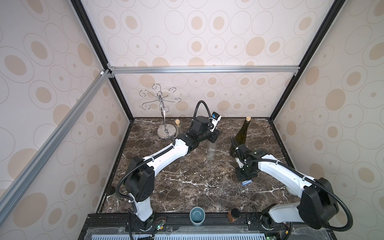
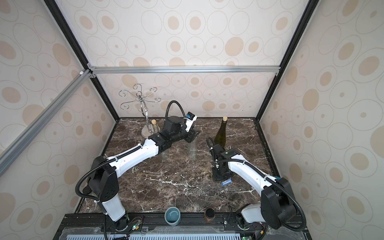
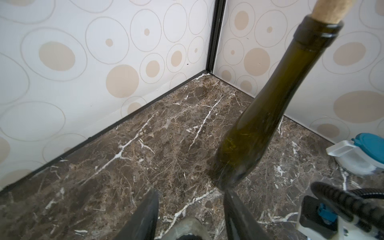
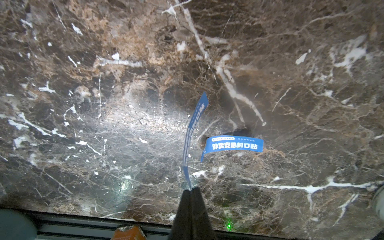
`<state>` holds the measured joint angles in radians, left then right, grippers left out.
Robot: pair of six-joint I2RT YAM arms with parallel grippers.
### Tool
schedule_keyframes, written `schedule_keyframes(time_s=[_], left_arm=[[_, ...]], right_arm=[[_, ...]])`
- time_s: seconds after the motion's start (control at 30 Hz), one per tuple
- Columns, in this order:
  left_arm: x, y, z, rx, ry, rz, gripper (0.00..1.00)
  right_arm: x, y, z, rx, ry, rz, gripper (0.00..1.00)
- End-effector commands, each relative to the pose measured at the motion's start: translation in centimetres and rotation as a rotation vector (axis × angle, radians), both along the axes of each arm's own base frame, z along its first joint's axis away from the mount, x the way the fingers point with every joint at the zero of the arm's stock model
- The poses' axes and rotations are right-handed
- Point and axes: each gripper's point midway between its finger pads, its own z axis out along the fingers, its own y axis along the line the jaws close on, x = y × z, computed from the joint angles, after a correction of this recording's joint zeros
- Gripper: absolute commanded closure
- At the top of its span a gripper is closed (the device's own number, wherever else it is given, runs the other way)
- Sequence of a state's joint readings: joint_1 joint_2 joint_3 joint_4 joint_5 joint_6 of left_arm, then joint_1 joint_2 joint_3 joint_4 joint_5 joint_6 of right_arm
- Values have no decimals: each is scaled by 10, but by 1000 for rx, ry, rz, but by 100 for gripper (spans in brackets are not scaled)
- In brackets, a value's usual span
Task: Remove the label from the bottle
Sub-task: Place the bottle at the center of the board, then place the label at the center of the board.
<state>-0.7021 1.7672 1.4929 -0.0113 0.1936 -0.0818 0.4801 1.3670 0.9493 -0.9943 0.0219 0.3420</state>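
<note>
Over the tabletop [image 4: 83,62], 1 label [image 4: 194,128] is held by the right gripper [image 4: 192,188].
Its jaws are closed on it; the left gripper [image 3: 191,191] is parted above a clear bottle [image 1: 212,151].

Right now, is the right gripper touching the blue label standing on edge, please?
Touching: the right wrist view shows the right gripper shut on the blue label.

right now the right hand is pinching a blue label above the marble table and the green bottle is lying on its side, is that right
Not quite: the green bottle stands upright with its cork on top, as both top views show. The rest holds: the right hand pinches a blue label above the marble table.
</note>
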Motion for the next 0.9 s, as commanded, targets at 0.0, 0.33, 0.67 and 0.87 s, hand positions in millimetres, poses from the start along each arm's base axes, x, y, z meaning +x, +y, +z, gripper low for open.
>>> schedule_keyframes(time_s=[0.0,0.33,0.67,0.87], left_arm=[[-1,3,38,-59,-73,-2,42],[-21,22,76,-121,-117,14,11],[-53,56,105,-205,-152,59,1],[-62,64,100,-207,-144,64,1]], right_arm=[[-8,-5,-2,-10,26,6,100],[-14,-5,-5,-17,76,6,100],[-14,-1,-16,-23,127,-8,100],[-7,6,-26,-14,147,-9,100]])
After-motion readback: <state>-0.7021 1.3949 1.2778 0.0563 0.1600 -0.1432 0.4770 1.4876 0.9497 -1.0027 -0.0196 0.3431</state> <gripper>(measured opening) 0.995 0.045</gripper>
